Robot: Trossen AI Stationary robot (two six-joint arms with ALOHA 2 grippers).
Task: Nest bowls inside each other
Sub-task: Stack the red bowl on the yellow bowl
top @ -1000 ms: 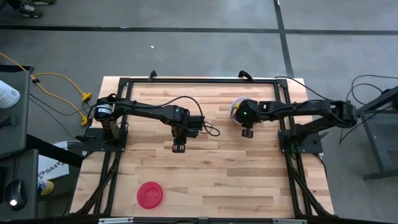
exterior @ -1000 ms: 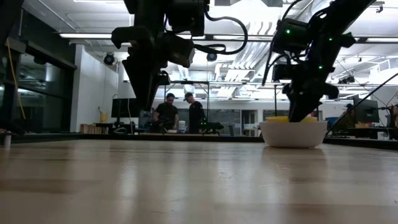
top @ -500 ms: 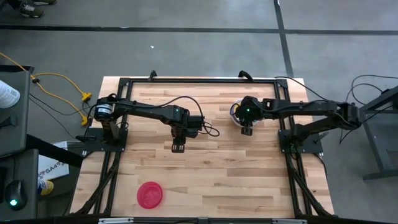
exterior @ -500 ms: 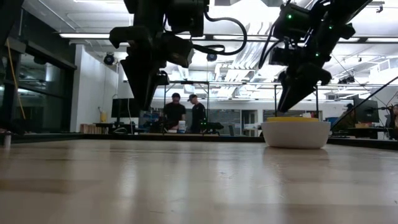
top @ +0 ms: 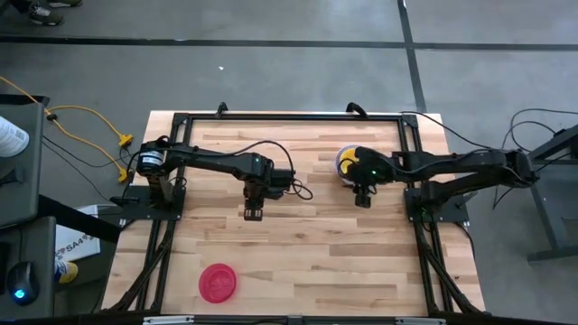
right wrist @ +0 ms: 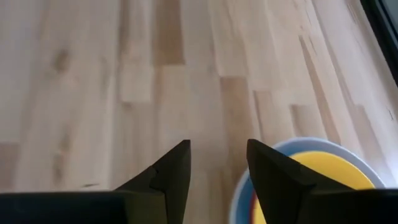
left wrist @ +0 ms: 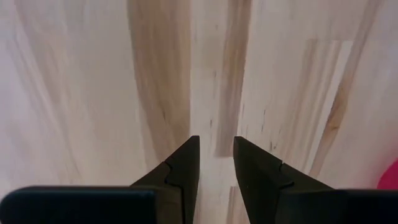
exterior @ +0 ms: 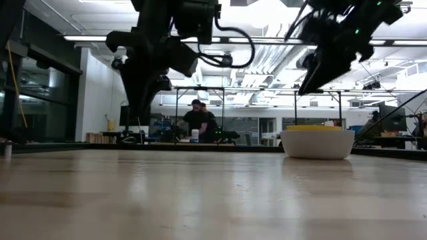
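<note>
Right gripper (top: 363,198) hangs above the wood with its two fingers (right wrist: 166,171) spread apart and nothing between them, just on the near side of the stack of bowls (top: 344,161). That stack sits on the right half of the table (top: 316,244), toward the far edge: a white bowl (exterior: 317,143) on the outside, a blue rim showing inside it, and a yellow bowl (right wrist: 323,171) on top with a sliver of red at its edge. Over on the near left of the table lies the red bowl (top: 218,282), alone and well apart from the stack. Left gripper (top: 252,213) hovers over bare boards around the table's middle, fingers (left wrist: 180,171) slightly parted, holding nothing. Beyond the table, people (exterior: 199,123) stand in the room.
</note>
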